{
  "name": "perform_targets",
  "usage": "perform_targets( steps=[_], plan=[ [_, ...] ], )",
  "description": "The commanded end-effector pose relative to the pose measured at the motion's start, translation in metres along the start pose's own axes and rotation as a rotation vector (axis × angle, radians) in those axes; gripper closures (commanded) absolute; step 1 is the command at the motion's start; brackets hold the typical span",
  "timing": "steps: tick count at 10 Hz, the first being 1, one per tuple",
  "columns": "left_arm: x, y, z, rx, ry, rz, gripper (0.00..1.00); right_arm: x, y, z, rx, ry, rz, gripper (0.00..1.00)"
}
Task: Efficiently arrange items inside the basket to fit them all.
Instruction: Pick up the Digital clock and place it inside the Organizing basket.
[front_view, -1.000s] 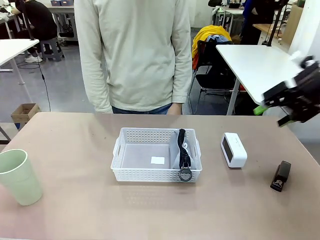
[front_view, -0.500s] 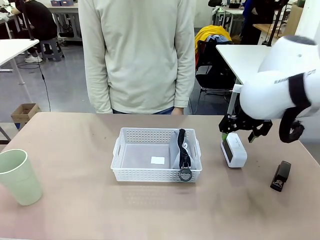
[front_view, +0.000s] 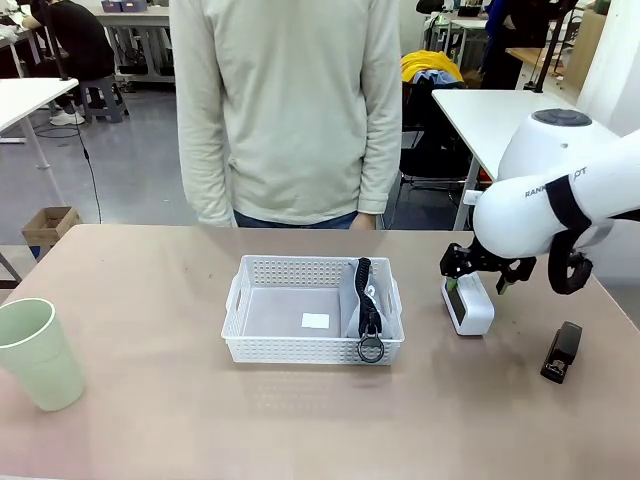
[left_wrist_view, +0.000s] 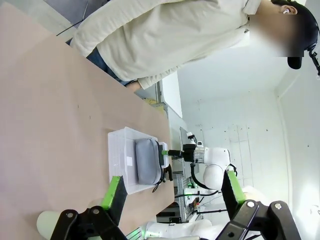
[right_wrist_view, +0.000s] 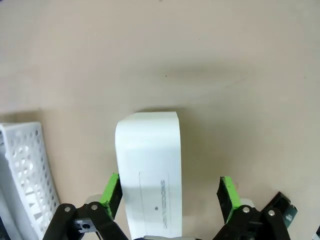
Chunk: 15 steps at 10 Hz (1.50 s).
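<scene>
Near left corner of table (front_view: 150, 430): pale green cup (front_view: 38, 352), upright, not yet packed.
Toward right edge: black stapler (front_view: 562, 351), lying flat, likewise outside.
Centre: basket (front_view: 262, 275), with grey pouch (front_view: 352, 305) stood on edge against its right end, presumably to spare floor space.
Just right of basket: white box (front_view: 468, 303), straddled by right gripper (front_view: 478, 283), jaws apart, lined up for grasping.
Left gripper (left_wrist_view: 171, 192): spread wide, empty.
Far edge: person (front_view: 290, 110), standing.

Robotics lab: white worktables (front_view: 510, 118), robot arm (front_view: 545, 200)
</scene>
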<state>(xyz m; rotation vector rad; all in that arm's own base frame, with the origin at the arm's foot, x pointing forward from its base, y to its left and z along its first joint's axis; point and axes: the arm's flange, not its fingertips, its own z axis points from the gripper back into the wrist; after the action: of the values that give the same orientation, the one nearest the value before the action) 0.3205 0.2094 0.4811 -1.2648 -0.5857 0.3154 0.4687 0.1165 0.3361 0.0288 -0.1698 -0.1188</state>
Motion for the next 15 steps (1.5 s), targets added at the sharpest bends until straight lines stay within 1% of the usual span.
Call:
perform_targets(
  steps=[1, 5, 9, 10, 11, 12, 13, 14, 15],
  plan=[
    [0.001, -0.002, 0.0, -0.025, -0.008, -0.017, 0.0, 0.004, 0.014, -0.01, -0.021, -0.029, -0.036, 0.0],
    [0.001, -0.002, 0.0, -0.025, -0.008, -0.017, 0.0, -0.001, 0.018, -0.02, -0.035, -0.015, -0.032, 0.0],
    [0.001, -0.002, 0.0, -0.025, -0.008, -0.017, 0.0, 0.001, 0.02, -0.019, -0.025, 0.008, -0.04, 0.0],
    [0.001, -0.002, 0.0, -0.025, -0.008, -0.017, 0.0, 0.001, 0.021, -0.021, -0.044, -0.001, -0.024, 0.0],
    [0.001, -0.002, 0.0, -0.025, -0.008, -0.017, 0.0, 0.001, 0.021, -0.021, -0.044, 0.003, -0.033, 0.59],
    [0.001, -0.002, 0.0, -0.025, -0.008, -0.017, 0.0, 0.002, 0.021, -0.021, -0.046, 0.014, -0.038, 0.59],
    [0.001, -0.002, 0.0, -0.025, -0.008, -0.017, 0.0, 0.002, 0.022, -0.022, -0.061, 0.023, -0.041, 1.0],
    [0.001, -0.002, 0.0, -0.025, -0.008, -0.017, 0.0, 0.002, 0.022, -0.023, -0.064, 0.028, -0.037, 0.64],
    [0.001, -0.002, 0.0, -0.025, -0.008, -0.017, 0.0, 0.001, 0.022, -0.023, -0.062, 0.03, -0.038, 1.0]
  ],
)
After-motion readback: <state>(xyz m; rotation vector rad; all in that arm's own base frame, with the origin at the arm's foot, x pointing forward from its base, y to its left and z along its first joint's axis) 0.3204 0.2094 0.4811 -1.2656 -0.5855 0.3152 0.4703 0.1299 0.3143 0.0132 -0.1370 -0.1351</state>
